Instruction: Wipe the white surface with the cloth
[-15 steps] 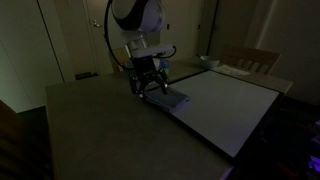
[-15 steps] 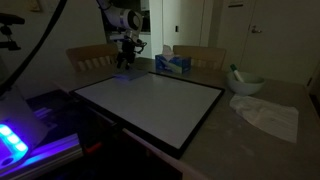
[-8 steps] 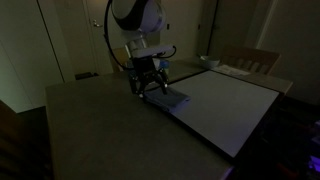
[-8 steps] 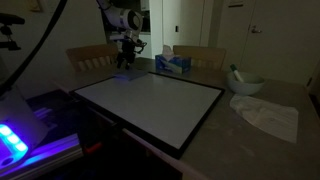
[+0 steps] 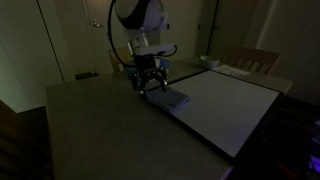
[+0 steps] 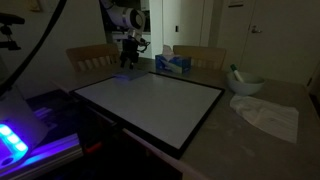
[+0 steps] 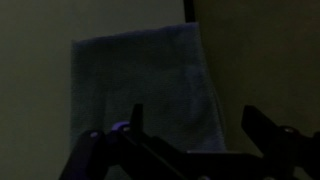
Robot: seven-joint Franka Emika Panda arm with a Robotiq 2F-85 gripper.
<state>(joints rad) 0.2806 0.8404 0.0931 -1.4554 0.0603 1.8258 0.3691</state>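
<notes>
The scene is dim. The white surface [image 5: 228, 105] is a large board with a dark border and shows in both exterior views [image 6: 150, 102]. The bluish-grey cloth [image 5: 172, 99] lies flat at the board's corner, partly over its edge. In the wrist view the cloth [image 7: 140, 85] fills the middle, spread out under the fingers. My gripper [image 5: 151, 86] hovers just above one end of the cloth, also seen in an exterior view [image 6: 128, 62]. Its fingers [image 7: 195, 128] are open and hold nothing.
A blue tissue box [image 6: 172, 64] stands behind the board. A pale bowl [image 6: 246, 82] and a white crumpled heap [image 6: 266, 114] lie on the grey-brown tabletop [image 5: 95, 130] beside the board. Chairs stand at the table's far side [image 5: 252, 60].
My gripper has shifted slightly sideways above the cloth. The cloth has stayed in place.
</notes>
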